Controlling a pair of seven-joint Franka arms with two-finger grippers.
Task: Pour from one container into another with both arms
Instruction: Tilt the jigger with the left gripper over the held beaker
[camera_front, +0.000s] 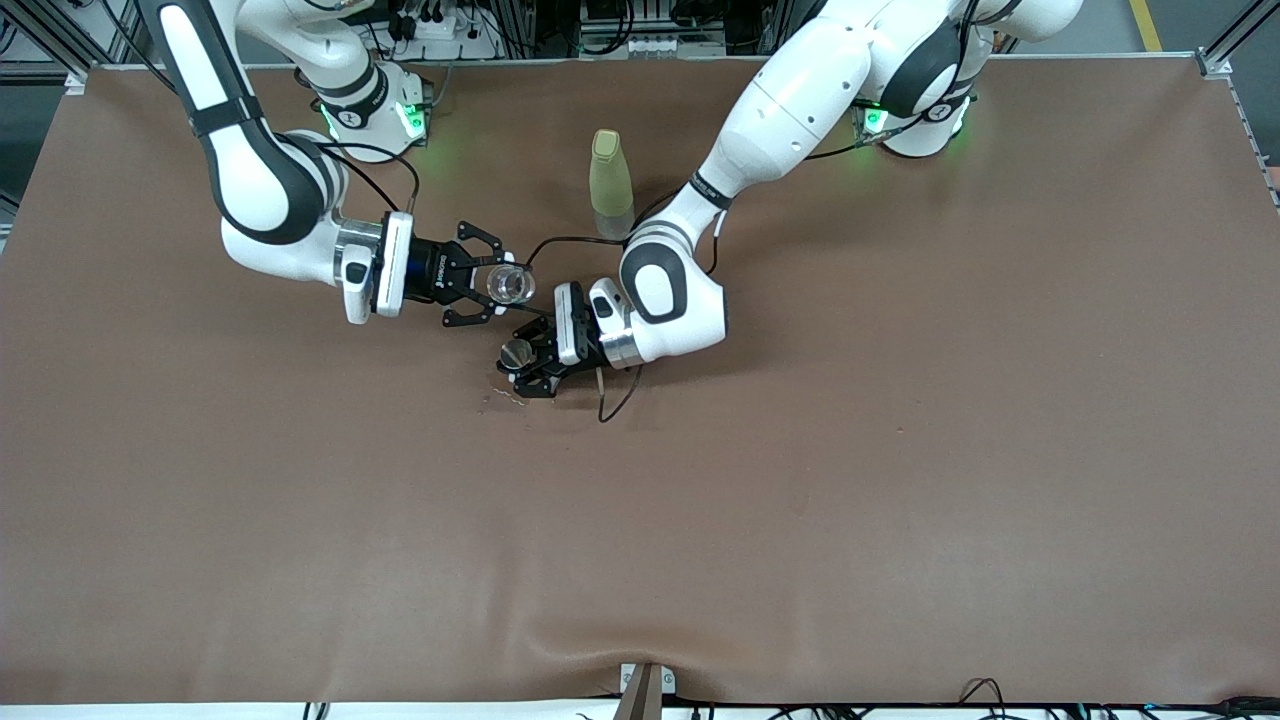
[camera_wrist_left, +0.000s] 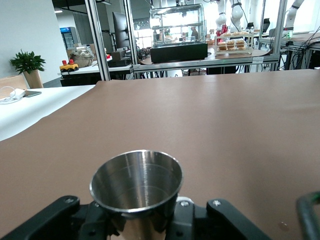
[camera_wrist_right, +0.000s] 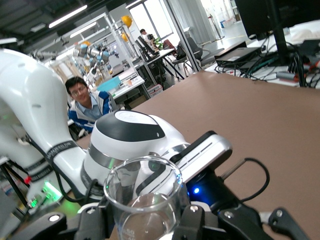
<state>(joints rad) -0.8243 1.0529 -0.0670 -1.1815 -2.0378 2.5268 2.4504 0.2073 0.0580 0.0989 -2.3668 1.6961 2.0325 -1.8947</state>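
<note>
Glass cup (camera_front: 510, 285) in right gripper (camera_front: 492, 287) jaws; jigger (camera_wrist_left: 136, 187) in left gripper's (camera_front: 524, 366); only front shows bottle (camera_front: 610, 183).

Both arms (camera_front: 790, 110) have glossy white rounded shells with black bands at the joints. Green indicator lights glow at each base, either side of the yellow-green bottle (camera_front: 611, 182). Each wrist carries a white block with a silver ring, followed by a black linkage gripper. Thin black cables loop from each wrist back along its own arm.
</note>
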